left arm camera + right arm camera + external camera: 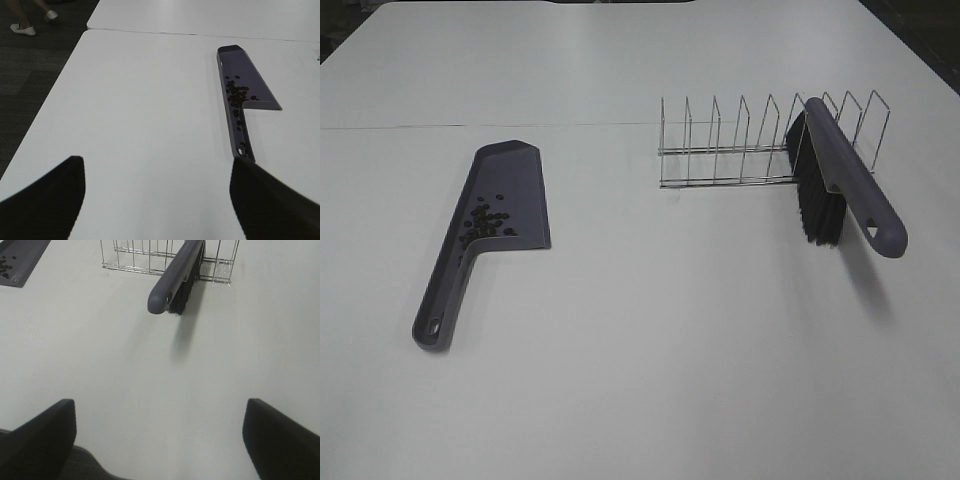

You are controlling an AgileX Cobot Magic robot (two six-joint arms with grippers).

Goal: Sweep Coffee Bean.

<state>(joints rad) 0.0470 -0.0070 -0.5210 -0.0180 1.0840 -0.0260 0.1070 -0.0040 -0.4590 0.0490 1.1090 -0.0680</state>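
The coffee beans [485, 222] lie in a small heap inside the purple dustpan [510, 190], which lies flat on the white table at the left. They also show in the left wrist view [236, 92] on the dustpan [247, 75], with a few along its handle. The purple brush [845, 180] with black bristles rests tilted in the wire rack [740, 150] at the right; it also shows in the right wrist view [175, 275]. My left gripper [157, 192] is open and empty, short of the dustpan handle. My right gripper [160, 435] is open and empty, short of the brush handle. Neither gripper shows in the exterior view.
The white table [650, 350] spreads wide around the dustpan and the rack. A seam [470, 126] runs across it behind the dustpan. In the left wrist view the table's edge drops to a dark floor [30, 65], where a person's feet [22, 29] show.
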